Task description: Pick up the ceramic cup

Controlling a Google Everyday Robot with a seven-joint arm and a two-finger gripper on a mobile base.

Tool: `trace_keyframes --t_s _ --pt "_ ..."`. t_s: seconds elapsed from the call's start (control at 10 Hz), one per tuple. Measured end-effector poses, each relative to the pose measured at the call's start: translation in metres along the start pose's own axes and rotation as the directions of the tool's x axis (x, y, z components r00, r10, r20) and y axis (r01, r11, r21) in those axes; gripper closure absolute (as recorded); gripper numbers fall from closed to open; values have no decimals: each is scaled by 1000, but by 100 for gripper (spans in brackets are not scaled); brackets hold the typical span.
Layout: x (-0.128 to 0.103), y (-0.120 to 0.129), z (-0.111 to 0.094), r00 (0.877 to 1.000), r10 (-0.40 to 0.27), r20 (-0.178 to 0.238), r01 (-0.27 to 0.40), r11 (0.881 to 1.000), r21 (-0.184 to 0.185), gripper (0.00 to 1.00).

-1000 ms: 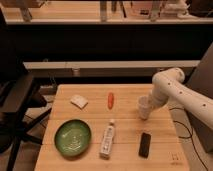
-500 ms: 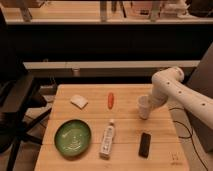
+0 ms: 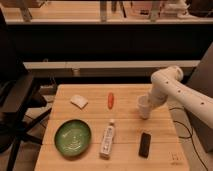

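White ceramic cup [image 3: 144, 106] stands upright right of frame centre on the wooden table [image 3: 125, 150]. Gripper [image 3: 148, 106] sits at the cup's rim; grip state cannot tell. Orange carrot [image 3: 110, 99] lies left of the cup, 1 black bar [image 3: 144, 144] below it.

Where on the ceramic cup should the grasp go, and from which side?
On the rim of the ceramic cup, coming from above. It stands upright, and the end effector is already at it there; the carrot lies well off to its left.
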Motion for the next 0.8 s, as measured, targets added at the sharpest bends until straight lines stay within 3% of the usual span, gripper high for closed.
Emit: trace_keyframes --t_s 0.8 --pt "0 -8 -2 999 -53 -13 53 998 -15 100"
